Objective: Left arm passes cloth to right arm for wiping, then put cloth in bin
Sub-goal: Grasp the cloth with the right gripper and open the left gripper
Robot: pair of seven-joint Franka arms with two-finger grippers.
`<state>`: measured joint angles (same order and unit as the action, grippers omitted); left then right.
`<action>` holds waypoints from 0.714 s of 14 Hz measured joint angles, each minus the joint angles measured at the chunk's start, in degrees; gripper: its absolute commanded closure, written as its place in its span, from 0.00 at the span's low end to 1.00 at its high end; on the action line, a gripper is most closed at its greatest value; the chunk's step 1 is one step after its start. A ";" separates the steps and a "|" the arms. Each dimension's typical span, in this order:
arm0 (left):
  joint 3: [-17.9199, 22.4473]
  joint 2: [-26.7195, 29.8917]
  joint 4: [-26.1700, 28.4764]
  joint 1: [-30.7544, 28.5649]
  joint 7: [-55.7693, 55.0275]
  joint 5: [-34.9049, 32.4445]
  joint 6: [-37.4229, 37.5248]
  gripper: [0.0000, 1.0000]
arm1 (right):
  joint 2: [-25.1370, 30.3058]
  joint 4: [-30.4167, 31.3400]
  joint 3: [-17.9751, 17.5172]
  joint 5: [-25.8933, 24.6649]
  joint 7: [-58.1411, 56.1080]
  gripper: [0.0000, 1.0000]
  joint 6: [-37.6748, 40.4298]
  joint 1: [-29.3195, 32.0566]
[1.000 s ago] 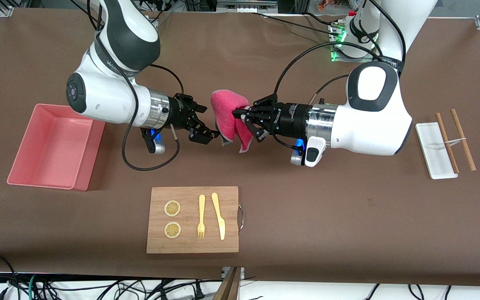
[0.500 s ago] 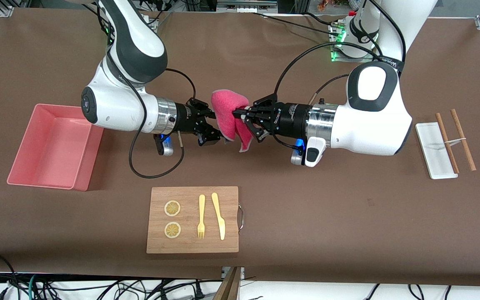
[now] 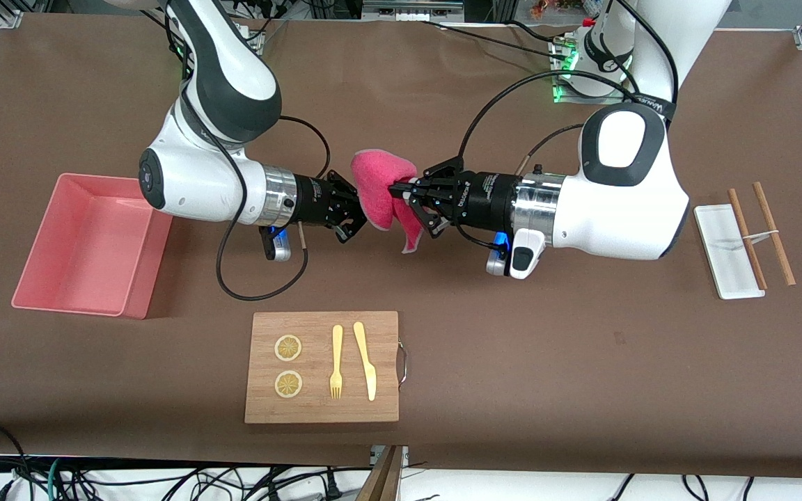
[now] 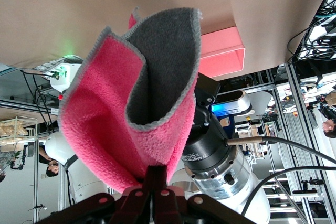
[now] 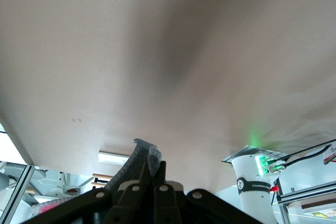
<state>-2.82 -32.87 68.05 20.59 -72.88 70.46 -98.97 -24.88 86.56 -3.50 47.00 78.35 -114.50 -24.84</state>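
Cloth (image 3: 376,195) is held in the air over the bare table at the upper middle of the front view, pinched from both ends. Toward the right arm's end of the table the salmon-pink bin (image 3: 70,307) is seen, not yet used. Next to the cloth comes the right tool (image 3: 358,221), closed tight on the cloth's lower hanging edge; in the right wrist view a grey, trimmed corner (image 5: 139,158) is seen nipped between its fingers. The left tool (image 3: 395,189) is likewise clamped fully on a gathered fold of the cloth (image 4: 105,124).

The hand-over is judged to be at its midpoint. The right tool's hold should be confirmed as firm before the left tool is opened, and the left arm should then be drawn straight back so that the fabric is not tugged loose.

The cloth is seen folded into a cup, bright pink outside, dark grey inside, with pale grey trim along the edge.
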 measured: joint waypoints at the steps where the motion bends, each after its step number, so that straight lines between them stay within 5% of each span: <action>1: 0.02 0.00 0.00 0.00 -0.01 0.00 0.00 1.00 | 0.00 -0.01 0.00 0.00 0.13 1.00 -0.01 -0.01; 4: 0.07 0.00 0.00 -0.01 -0.03 0.00 0.00 1.00 | 0.00 -0.01 0.00 0.00 0.22 1.00 -0.04 -0.01; 5: 0.07 0.00 0.00 -0.01 -0.03 0.00 0.00 0.92 | -0.01 -0.01 0.00 0.00 0.25 1.00 -0.04 -0.01; 6: 0.07 0.00 0.00 -0.01 -0.03 0.00 0.00 0.80 | -0.04 -0.01 0.00 0.00 0.25 1.00 -0.04 -0.01; 7: 0.07 0.00 0.00 -0.01 -0.05 0.00 0.00 0.21 | -0.09 -0.01 0.00 0.00 0.25 1.00 -0.04 -0.02; 8: 0.08 0.00 0.00 -0.04 -0.07 0.00 0.00 0.00 | -0.17 -0.01 0.00 0.00 0.25 1.00 -0.04 -0.02; 10: 0.12 0.00 -0.01 -0.41 -0.07 0.00 0.01 0.00 | -0.31 -0.01 0.00 0.00 0.25 1.00 -0.04 -0.02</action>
<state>-2.70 -32.87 68.04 20.18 -72.95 70.46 -98.96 -25.19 86.56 -3.50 47.00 78.60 -114.54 -24.87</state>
